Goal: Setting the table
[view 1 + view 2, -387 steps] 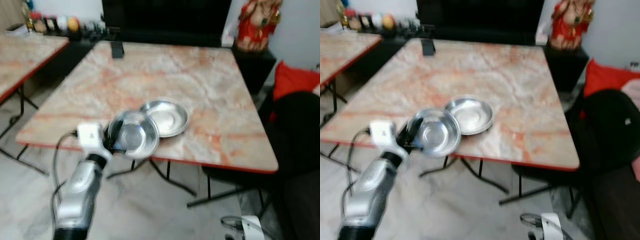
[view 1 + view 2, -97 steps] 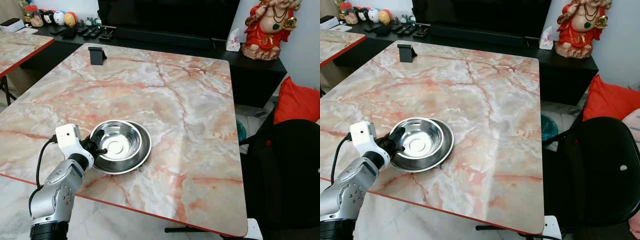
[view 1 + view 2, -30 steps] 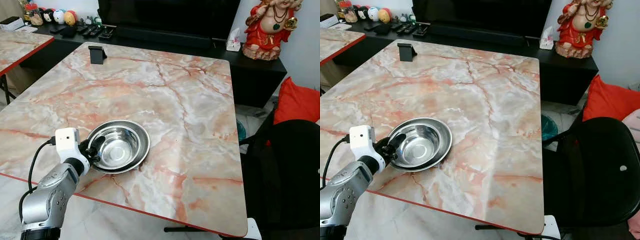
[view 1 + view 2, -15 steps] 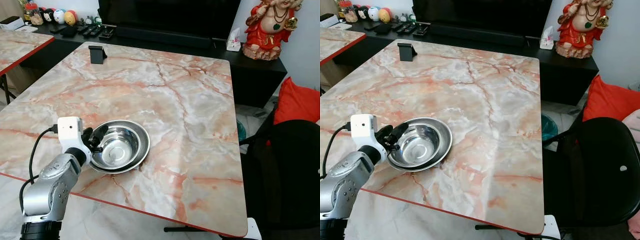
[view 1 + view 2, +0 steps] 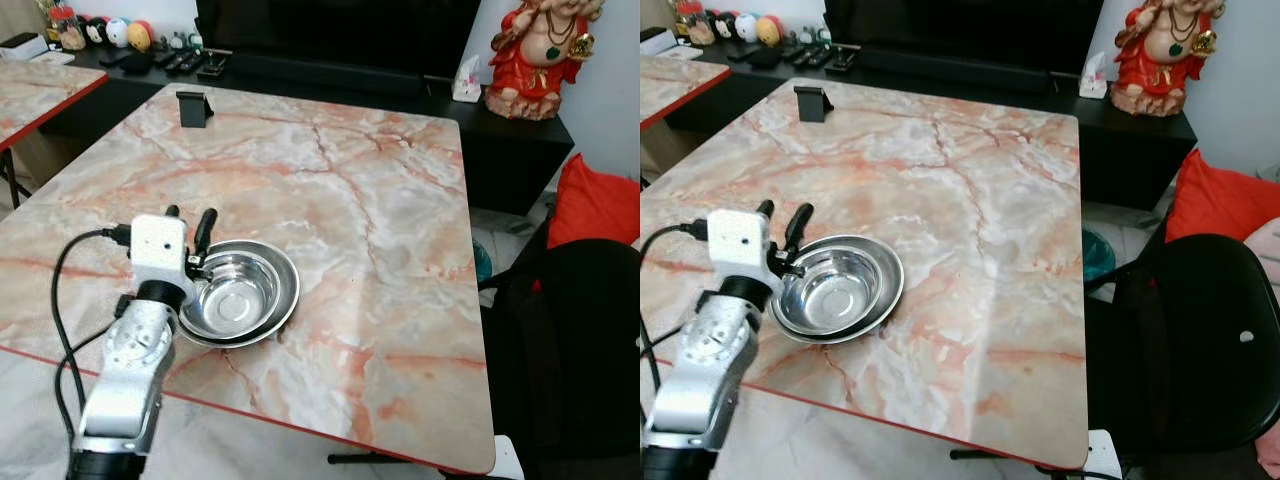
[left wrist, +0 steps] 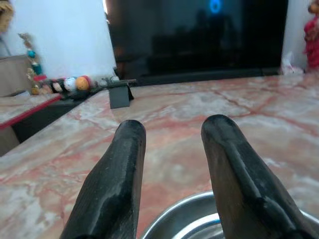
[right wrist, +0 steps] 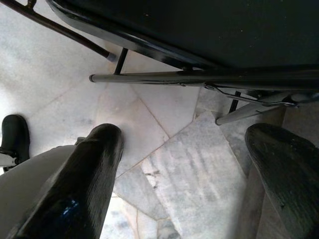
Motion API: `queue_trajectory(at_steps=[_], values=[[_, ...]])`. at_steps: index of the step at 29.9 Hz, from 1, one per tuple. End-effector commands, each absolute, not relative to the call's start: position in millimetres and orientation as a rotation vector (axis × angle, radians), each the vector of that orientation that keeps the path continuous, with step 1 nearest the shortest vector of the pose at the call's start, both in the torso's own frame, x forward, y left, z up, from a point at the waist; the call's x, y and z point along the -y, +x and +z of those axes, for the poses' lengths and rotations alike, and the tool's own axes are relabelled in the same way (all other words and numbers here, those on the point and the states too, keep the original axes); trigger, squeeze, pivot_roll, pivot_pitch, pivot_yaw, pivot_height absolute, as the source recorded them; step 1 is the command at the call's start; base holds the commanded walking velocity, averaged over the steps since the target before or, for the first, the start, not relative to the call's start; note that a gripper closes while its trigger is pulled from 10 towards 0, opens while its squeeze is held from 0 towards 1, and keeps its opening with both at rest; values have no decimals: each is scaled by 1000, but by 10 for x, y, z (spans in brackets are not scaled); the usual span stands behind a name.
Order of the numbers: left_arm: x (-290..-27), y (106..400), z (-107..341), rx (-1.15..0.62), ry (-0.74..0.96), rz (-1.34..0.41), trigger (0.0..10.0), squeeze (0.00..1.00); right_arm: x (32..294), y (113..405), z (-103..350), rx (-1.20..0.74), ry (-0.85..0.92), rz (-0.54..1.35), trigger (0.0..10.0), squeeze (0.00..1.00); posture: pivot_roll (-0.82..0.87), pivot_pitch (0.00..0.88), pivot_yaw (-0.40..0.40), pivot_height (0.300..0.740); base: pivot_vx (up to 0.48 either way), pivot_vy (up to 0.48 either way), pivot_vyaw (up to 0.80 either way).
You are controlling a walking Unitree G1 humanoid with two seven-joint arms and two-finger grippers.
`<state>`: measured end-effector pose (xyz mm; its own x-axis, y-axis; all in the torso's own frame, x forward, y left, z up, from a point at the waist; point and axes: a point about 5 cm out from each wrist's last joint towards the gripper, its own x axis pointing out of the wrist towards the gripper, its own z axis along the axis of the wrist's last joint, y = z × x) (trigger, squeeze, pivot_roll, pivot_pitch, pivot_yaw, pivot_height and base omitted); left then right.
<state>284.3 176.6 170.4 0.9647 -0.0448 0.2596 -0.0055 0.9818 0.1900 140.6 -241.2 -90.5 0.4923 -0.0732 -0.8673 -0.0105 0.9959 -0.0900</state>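
Two shiny steel bowls [image 5: 238,293] sit nested one inside the other near the front left of the marble table [image 5: 380,200]. My left gripper [image 5: 188,220] is lifted just above and left of the bowls' rim, its black fingers [image 5: 205,226] pointing up and away, open and holding nothing. In the left wrist view the left gripper [image 6: 172,129] looks over the table, with the steel bowl rim [image 6: 199,219] low between the fingers. My right gripper [image 7: 194,144] hangs open above the floor beside the chair legs.
A black phone stand [image 5: 193,108] stands at the table's far left corner. A black chair [image 5: 570,340] is close to the table's right side, with a red cushion [image 5: 598,200] behind it. A red statue [image 5: 540,45] and dark TV console lie beyond; another marble table [image 5: 40,90] is at left.
My left gripper has released the bowl's rim and risen, its fingers swinging upward. The upper bowl, earlier carried beside the other, now rests nested in it.
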Motion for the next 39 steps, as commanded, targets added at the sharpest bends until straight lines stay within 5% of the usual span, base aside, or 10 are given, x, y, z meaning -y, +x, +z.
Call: queue_trajectory(at_steps=[1, 20, 39], values=[[-1696, 2820, 1606, 278, 205, -24, 10000, 0, 2436, 1394, -903, -1051, -83, -61, 10000, 0, 58, 0, -68, 740, 0, 0, 0], [-1636, 2877, 1569, 335, 178, -9, 10000, 0, 2436, 1347, -921, -1062, -85, -86, 10000, 0, 58, 0, -66, 740, 0, 0, 0], [-1613, 2899, 1588, 348, 160, -9, 10000, 0, 2464, 1367, -909, -1066, -109, -89, 10000, 0, 62, 0, -71, 740, 0, 306, 0]])
